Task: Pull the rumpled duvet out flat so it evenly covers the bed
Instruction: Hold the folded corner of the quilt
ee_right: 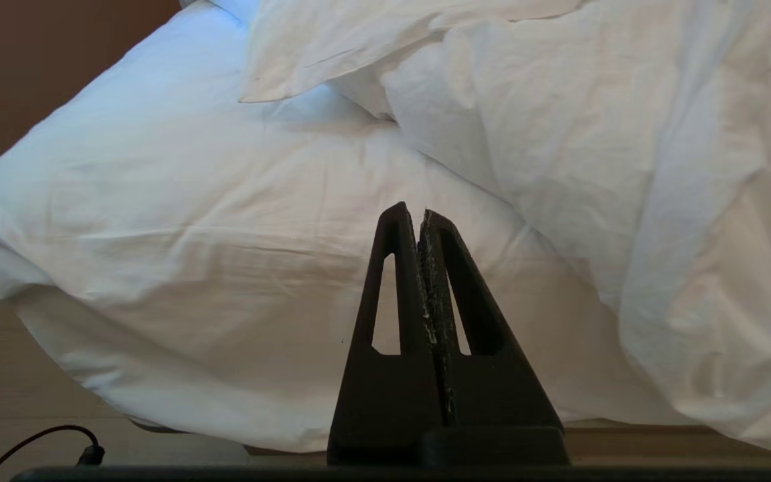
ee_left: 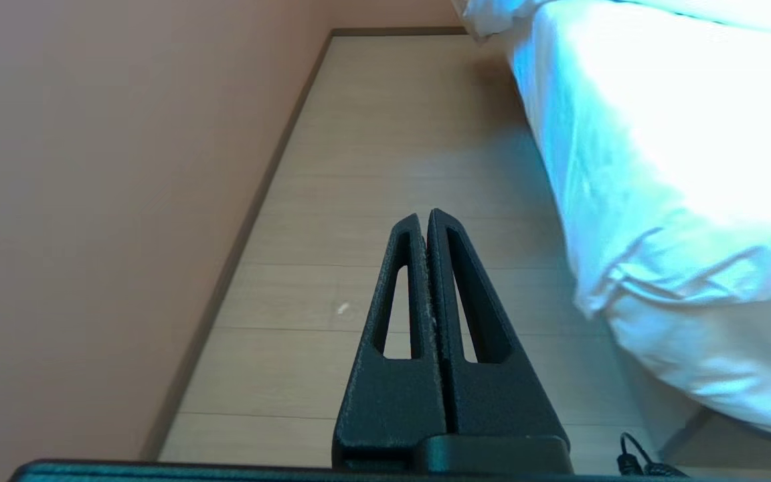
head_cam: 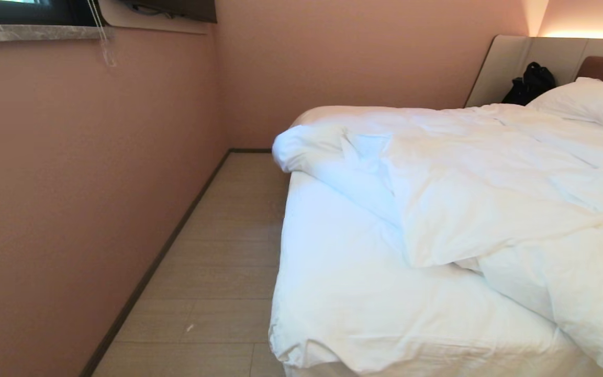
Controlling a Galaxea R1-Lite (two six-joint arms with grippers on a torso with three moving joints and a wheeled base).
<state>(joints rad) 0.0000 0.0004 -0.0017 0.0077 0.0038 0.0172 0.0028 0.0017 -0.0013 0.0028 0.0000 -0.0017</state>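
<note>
The white duvet [head_cam: 490, 199] lies rumpled on the bed [head_cam: 333, 293], bunched toward the right with a folded-back flap near the middle and a rolled corner at the far left edge. The near left part of the bed shows smoother white cover, hanging over the corner. Neither arm shows in the head view. My left gripper [ee_left: 425, 215] is shut and empty, over the floor beside the bed's corner [ee_left: 633, 268]. My right gripper [ee_right: 411, 213] is shut and empty, facing the foot of the bed, with the duvet [ee_right: 559, 120] heaped above and to its right.
A strip of wood floor [head_cam: 218, 251] runs between the bed and the pink wall [head_cam: 71, 183] on the left. A white pillow [head_cam: 589, 102] and a black bag [head_cam: 529, 84] sit by the headboard [head_cam: 547, 57]. A black cable [ee_right: 37, 442] lies on the floor near the bed's foot.
</note>
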